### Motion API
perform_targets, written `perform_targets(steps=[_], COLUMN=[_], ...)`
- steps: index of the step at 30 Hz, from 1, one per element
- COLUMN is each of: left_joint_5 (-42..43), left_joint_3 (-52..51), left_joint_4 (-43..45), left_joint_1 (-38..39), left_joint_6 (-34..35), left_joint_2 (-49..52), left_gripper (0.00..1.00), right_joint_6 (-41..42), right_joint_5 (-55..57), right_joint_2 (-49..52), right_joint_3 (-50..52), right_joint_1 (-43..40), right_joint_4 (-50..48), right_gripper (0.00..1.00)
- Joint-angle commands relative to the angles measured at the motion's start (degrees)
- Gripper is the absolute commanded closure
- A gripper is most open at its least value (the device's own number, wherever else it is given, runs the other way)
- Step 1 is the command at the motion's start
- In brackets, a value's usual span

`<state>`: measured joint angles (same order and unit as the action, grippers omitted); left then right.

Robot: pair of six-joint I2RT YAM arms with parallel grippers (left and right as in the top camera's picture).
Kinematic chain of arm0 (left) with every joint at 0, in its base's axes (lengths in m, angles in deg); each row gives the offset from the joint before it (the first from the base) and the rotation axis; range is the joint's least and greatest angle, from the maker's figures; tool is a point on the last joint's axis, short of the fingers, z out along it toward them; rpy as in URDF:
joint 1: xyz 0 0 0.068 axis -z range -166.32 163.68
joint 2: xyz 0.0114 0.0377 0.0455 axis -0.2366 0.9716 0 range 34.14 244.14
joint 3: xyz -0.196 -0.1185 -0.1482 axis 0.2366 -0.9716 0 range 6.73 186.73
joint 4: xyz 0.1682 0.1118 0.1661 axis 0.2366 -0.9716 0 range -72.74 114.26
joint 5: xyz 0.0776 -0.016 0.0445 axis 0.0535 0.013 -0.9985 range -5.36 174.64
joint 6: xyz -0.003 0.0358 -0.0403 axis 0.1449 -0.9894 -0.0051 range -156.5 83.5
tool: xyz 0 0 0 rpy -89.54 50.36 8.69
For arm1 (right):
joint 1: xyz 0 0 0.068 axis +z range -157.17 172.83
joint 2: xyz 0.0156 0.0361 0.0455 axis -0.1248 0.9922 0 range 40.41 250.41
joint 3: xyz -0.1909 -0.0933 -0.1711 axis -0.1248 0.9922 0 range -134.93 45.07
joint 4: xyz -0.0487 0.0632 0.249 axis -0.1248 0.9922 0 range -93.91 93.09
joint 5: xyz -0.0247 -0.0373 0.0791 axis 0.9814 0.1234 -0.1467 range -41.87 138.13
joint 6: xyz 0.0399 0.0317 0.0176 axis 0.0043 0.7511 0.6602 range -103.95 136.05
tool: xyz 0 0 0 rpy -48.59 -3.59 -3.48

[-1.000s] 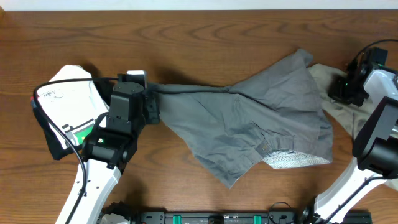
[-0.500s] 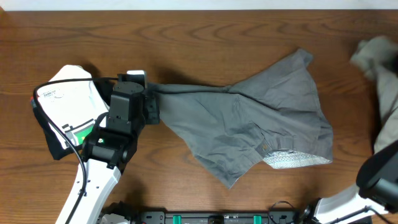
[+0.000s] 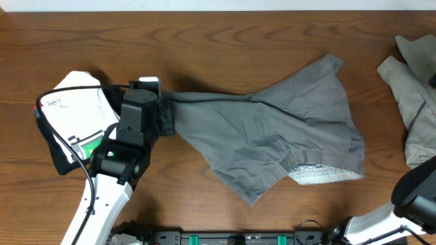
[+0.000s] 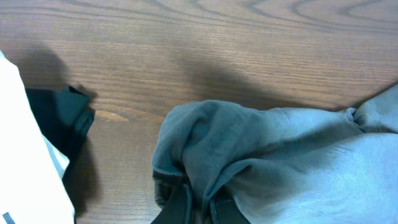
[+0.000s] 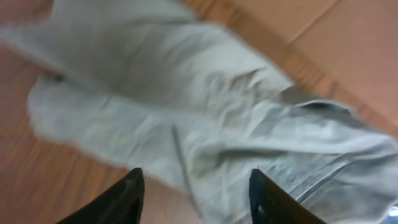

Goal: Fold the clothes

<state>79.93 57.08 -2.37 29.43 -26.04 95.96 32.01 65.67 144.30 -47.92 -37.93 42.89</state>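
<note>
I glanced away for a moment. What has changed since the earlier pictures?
The right claw opened and let go of the pale khaki garment, which was swung away to the right and now lies clear of the grey shorts. The left claw stayed shut on the shorts' corner; the shorts did not move.

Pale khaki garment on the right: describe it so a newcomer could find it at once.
On the brown wooden table, dark grey shorts lie spread in the middle. At the far right edge lies a crumpled pale khaki garment, lighter than the shorts and apart from them.
</note>
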Motion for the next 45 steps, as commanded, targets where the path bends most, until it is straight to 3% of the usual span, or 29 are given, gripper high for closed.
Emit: perform_targets(steps=[1, 6, 10, 16, 25, 32, 36, 40, 45], left_joint_5=[-0.66, -0.66, -0.66, -0.72, -0.94, -0.9, -0.07, 2.58, 7.19], left_joint_3=[0.68, 0.61, 0.55, 0.52, 0.52, 0.52, 0.52, 0.52, 0.52], left_joint_4=[-0.09, -1.49, -3.82, -5.01, 1.51, 1.18, -2.16, -5.25, -7.74], left_joint_1=[-0.46, -0.46, -0.46, -0.48, -0.48, -0.46, -0.46, -0.46, -0.46], left_joint_6=[-0.35, -0.37, -0.35, -0.37, -0.39, -0.35, -0.33, -0.33, -0.28], left_joint_2=[-0.85, -0.83, -0.79, -0.17, 2.19, 2.49, 2.49, 2.49, 2.49], left_gripper=[0.94, 0.93, 0.94, 0.94, 0.93, 0.92, 0.68, 0.53, 0.52], right_joint_6=[-5.01, -10.32, -12.85, -14.43, -14.29, -14.16, -9.25, -6.14, -6.16], right_joint_5=[-13.51, -25.16, -25.94, -25.92, -25.75, -25.2, -18.08, -11.19, -7.67], right_joint_2=[0.35, 0.37, 0.37, 0.37, 0.37, 0.37, 0.37, 0.37, 0.37], right_joint_3=[0.07, 0.11, 0.28, 2.78, 16.06, 26.38, 29.55, 29.94, 29.88], right_joint_1=[1.51, 4.42, 8.79, 15.1, 22.27, 23.63, 23.04, 22.56, 22.56], right_joint_4=[3.61, 11.08, 15.87, 22.36, 19.56, 14.01, 10.51, 7.08, -2.82], right_gripper=[0.5, 0.49, 0.46, 0.5, 0.51, 0.5, 0.5, 0.49, 0.48])
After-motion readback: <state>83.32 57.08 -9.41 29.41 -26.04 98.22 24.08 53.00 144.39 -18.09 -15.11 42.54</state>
